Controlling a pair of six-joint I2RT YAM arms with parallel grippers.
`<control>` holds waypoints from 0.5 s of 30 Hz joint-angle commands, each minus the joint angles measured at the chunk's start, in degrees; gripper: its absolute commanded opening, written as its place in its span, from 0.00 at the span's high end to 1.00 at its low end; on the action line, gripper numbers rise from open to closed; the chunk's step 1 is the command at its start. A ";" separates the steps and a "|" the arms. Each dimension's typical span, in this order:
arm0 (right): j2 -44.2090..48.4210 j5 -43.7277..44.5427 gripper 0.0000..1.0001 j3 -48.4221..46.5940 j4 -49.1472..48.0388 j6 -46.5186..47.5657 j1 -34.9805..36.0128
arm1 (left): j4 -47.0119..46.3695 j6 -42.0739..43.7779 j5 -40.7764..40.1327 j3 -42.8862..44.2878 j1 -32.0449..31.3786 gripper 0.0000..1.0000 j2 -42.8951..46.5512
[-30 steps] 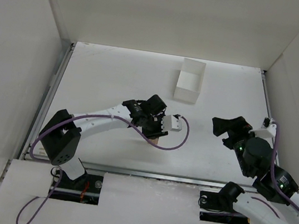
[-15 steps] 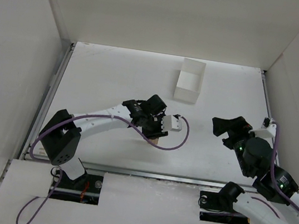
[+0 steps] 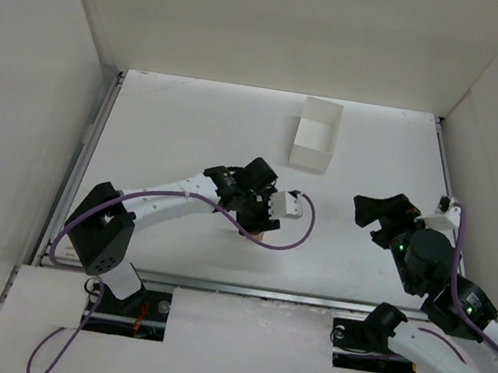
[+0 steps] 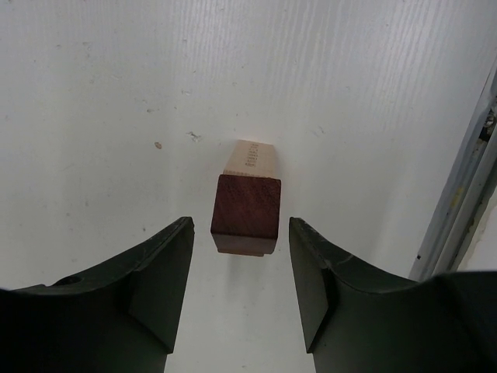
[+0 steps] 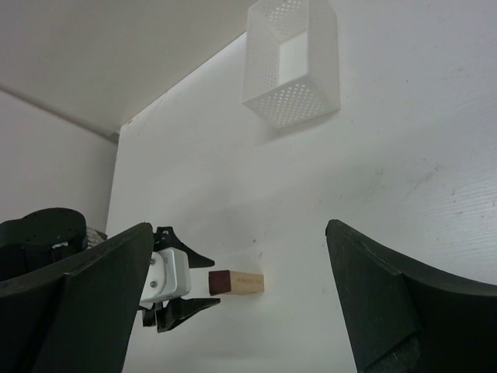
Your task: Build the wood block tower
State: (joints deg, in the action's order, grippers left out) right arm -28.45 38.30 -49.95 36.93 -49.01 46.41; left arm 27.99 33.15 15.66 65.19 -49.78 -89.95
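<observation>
Left tool [image 4: 239,231] released over dark block [image 4: 247,203] | right tool [image 5: 239,229] released | white box [image 3: 310,155] well apart

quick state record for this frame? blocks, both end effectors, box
dark block: touching the tan block, on the end that faces the left end effector
left end effector: open, straddles the dark block, gap on each side
right end effector: open, empty, well away from both blocks
white box: beyond the blocks, apart from them
blocks seen: two
</observation>
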 commanded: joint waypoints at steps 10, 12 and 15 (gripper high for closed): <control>1.38 0.72 0.02 0.03 -0.45 0.85 -0.27 | -1.71 -2.03 -2.22 -0.33 -0.23 0.51 1.18; 1.38 0.72 0.02 0.03 -0.45 0.85 -0.27 | -1.71 -2.55 -2.21 -0.33 -0.23 0.51 1.18; 1.38 0.72 0.02 0.03 -0.45 0.85 -0.27 | -1.71 -2.56 -1.69 -0.33 -0.23 0.51 1.18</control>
State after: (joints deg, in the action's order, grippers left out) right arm -27.51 38.28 -49.87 36.93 -49.01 46.41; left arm 26.70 31.77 13.67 65.19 -49.78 -89.95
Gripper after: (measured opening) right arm 0.976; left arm 0.491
